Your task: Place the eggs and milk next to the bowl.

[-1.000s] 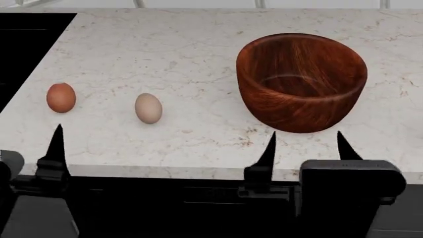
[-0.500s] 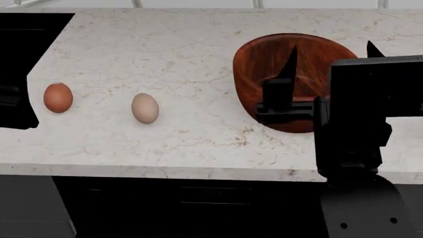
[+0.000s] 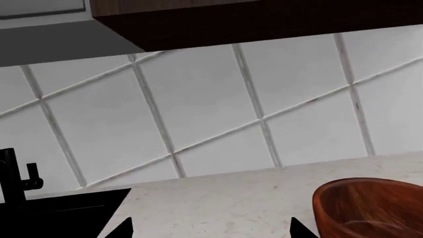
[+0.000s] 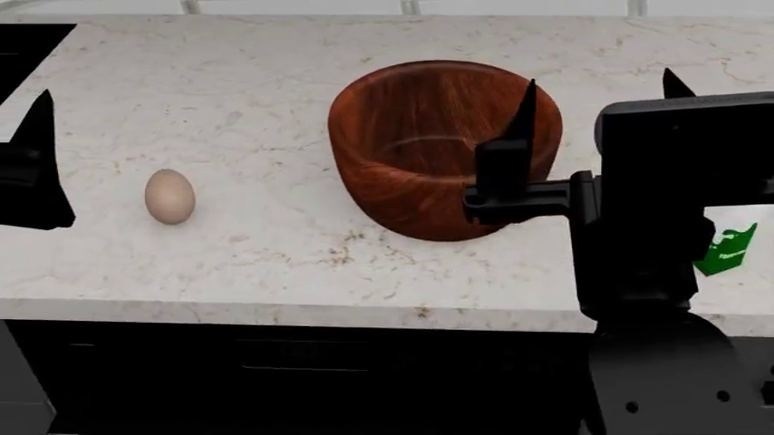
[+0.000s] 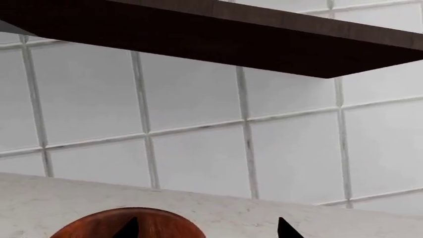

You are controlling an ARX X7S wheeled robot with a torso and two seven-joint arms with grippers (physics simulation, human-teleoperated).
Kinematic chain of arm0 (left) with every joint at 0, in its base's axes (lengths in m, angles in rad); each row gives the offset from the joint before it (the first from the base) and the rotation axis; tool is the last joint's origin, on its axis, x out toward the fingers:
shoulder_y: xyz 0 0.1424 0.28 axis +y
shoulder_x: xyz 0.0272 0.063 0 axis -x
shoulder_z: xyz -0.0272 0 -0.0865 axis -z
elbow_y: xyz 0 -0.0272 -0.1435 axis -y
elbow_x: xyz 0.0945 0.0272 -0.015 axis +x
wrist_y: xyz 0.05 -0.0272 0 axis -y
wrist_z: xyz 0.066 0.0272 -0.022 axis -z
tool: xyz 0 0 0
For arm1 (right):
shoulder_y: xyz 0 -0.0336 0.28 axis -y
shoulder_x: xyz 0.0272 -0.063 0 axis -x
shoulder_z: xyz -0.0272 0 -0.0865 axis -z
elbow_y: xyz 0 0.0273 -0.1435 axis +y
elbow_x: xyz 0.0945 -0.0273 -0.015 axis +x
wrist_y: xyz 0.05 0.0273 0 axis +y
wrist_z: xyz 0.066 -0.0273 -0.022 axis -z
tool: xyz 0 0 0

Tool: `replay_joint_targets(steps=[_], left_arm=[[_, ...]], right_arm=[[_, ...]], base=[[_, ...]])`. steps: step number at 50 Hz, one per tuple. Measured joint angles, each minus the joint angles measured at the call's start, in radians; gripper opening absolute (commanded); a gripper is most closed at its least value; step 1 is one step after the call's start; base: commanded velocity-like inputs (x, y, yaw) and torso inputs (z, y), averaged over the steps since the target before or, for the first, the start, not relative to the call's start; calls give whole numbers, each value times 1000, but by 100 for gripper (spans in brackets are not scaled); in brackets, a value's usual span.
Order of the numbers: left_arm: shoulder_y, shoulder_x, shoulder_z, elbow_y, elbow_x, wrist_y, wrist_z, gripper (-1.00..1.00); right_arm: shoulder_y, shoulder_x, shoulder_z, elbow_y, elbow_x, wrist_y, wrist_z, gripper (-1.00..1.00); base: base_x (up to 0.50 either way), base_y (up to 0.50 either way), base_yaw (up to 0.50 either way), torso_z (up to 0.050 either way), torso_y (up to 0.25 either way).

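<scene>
Toward the counter's [image 4: 266, 272] left end, the left gripper [image 4: 31, 172] hovers with only one fingertip in the head view; its wrist view shows two tips spread apart, holding nothing. The pale beige egg [image 4: 169, 196] lies well left of the bowl [image 4: 441, 145], apart from it. The reddish-brown egg is out of view. The right gripper [image 4: 599, 91] hangs spread and empty over the bowl's right side. Only a green marking [image 4: 726, 251] shows near the right edge, perhaps the milk. Nothing appears placed yet.
</scene>
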Motion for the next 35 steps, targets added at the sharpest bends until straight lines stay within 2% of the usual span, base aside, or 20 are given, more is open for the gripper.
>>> replay_joint_targets(steps=[35], left_arm=[[21,-14,-31,18,-23,4,-3,100]], right_arm=[[0,-3,-40,-1,9,5,6,100]], base=[[229,6,0,0,0]])
